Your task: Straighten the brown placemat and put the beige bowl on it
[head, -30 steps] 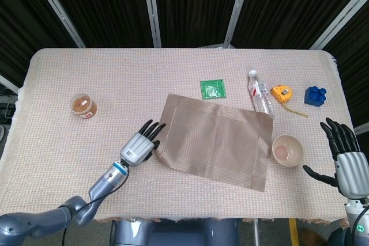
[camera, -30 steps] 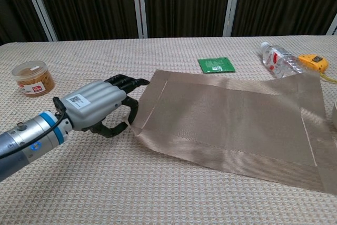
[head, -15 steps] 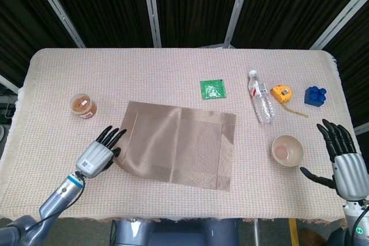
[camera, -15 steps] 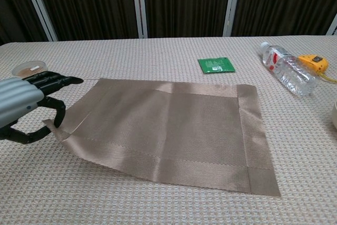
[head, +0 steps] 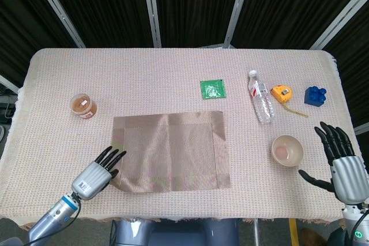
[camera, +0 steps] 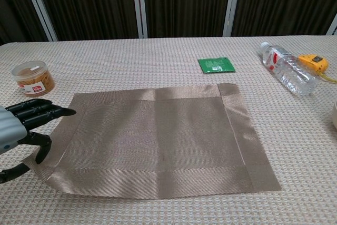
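The left hand (head: 95,174) lay low at the front left of the tabletop (head: 144,73), its dark fingers (camera: 45,112) reaching onto the left border of the brown placemat (head: 170,151) while the thumb curled at the mat's near-left corner; whether it pinched the fabric I could not tell. The placemat was a flat woven rectangle with a wider band along each edge, lying roughly square to the tabletop's front edge, left of centre, with a slight sheen and faint ripples in its weave.

The right hand (head: 340,162) hovered at the front right corner, fingers spread wide and holding nothing. Just to its left sat the beige bowl (head: 287,150), round and smooth with a pale pinkish inside, resting on the cloth well apart from the placemat's right edge.

The tabletop was covered by a beige cloth of coarse waffle-like weave, rounded at its corners. Toward the left edge stood a small round jar (head: 83,106) with brownish contents and a red label. Beyond the mat's far edge lay a flat green packet (head: 213,89). Toward the far right lay a clear plastic bottle (head: 260,97) on its side, a yellow tape measure (head: 281,93) and a blue toy block (head: 315,95). Behind the tabletop hung dark pleated curtains crossed by pale metal bars.
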